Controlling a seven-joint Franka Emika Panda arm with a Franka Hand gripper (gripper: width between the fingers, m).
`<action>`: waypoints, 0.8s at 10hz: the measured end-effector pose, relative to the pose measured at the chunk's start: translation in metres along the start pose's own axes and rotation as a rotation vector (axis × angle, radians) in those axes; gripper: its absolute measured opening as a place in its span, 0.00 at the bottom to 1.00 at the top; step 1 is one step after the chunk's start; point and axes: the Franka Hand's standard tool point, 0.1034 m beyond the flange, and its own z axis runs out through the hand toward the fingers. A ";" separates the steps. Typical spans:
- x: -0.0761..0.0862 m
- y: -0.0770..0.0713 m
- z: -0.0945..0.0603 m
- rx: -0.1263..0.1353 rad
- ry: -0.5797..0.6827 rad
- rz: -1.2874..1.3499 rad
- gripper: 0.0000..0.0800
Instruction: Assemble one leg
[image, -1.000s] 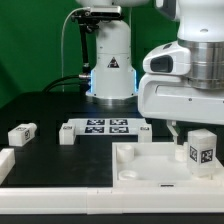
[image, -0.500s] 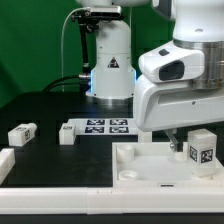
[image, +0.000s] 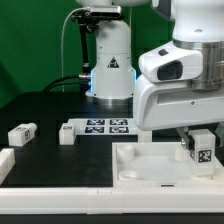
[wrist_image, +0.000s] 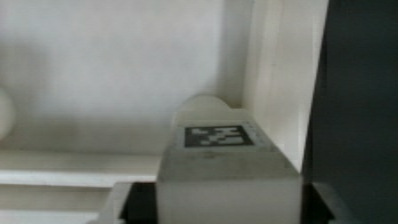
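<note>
Jaws: closed on the leg (image: 203, 149), held at its upper part; the fingers are largely hidden by the arm housing (image: 175, 85).
Leg: held upright with a tag facing the exterior camera, at the panel (image: 150, 172) corner on the exterior view's right. Whether its foot touches the panel cannot be told.
Wrist view: the leg (wrist_image: 221, 165) fills the middle, with a tag (wrist_image: 217, 137) on its side face. The panel floor (wrist_image: 107, 70) is seen beyond it, a raised wall (wrist_image: 267, 60) just beside it, and dark bench (wrist_image: 365, 100) past that wall.
Edges: the leg is set close to the panel's outer edge, and the panel's near rim rises in front of its foot.
Open room: a strip of bench (image: 45, 150) separates the panel from the marker board (image: 105, 126) and the spare legs (image: 22, 132), which lie well apart from the arm.
Change: against one second ago, the arm housing is seen further toward the exterior view's left and the leg in almost the same place. Since half a second ago the jaws have closed on the leg and turned it; the spare legs and marker board are unmoved.
</note>
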 end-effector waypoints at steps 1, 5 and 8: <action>0.001 0.000 0.000 0.001 0.006 0.031 0.36; 0.001 -0.004 0.001 -0.005 0.053 0.777 0.36; 0.003 -0.005 0.001 0.002 0.065 1.214 0.36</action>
